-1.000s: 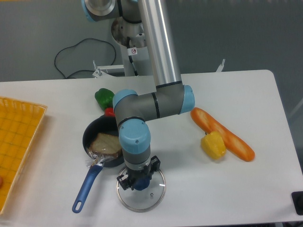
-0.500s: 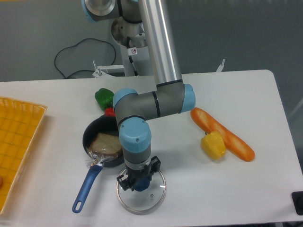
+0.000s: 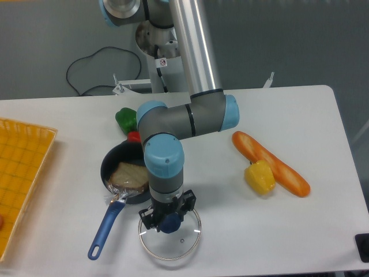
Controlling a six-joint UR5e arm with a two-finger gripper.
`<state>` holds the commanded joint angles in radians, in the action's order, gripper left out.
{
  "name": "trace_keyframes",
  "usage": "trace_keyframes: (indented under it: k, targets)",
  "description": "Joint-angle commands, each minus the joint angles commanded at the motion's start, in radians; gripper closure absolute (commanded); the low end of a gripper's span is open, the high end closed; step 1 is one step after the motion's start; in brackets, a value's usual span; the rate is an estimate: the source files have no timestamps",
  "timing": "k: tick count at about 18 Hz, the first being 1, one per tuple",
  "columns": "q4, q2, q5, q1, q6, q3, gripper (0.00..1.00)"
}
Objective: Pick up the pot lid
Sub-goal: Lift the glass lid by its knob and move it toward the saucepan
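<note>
Fingers (image 3: 150, 219) and pot lid (image 3: 157, 249) have both risen slightly since the earlier frame, moving together. The arm (image 3: 198, 55) reaches in from the top, and its wrist (image 3: 163, 158) points down over the lid. Round and clear, the lid has a thin shiny rim, a blue knob (image 3: 169, 224) at its middle and a small bright spot on the glass. It lies beneath the fingers, which stand on either side of the knob and are closed on it. In the view the lid sits just below the black pan (image 3: 107, 168), over the worktop (image 3: 259, 231).
</note>
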<state>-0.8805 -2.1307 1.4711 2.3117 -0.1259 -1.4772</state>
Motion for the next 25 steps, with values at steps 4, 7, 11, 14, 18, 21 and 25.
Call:
trace_keyframes:
  k: [4, 7, 11, 14, 18, 21, 25]
  targets:
    - [-0.002, 0.023, -0.011, 0.005, 0.034, 0.028, 0.38]
    - [-0.005, 0.037, -0.029, 0.005, 0.09, 0.032, 0.38]
    - [-0.005, 0.032, -0.057, 0.005, 0.178, 0.028, 0.38]
    - [-0.005, 0.037, -0.098, 0.008, 0.218, 0.025, 0.38]
    - [-0.006, 0.055, -0.13, 0.015, 0.239, 0.017, 0.38]
    - [-0.006, 0.055, -0.13, 0.012, 0.255, 0.012, 0.38]
    - [-0.006, 0.057, -0.13, 0.011, 0.278, 0.0, 0.38]
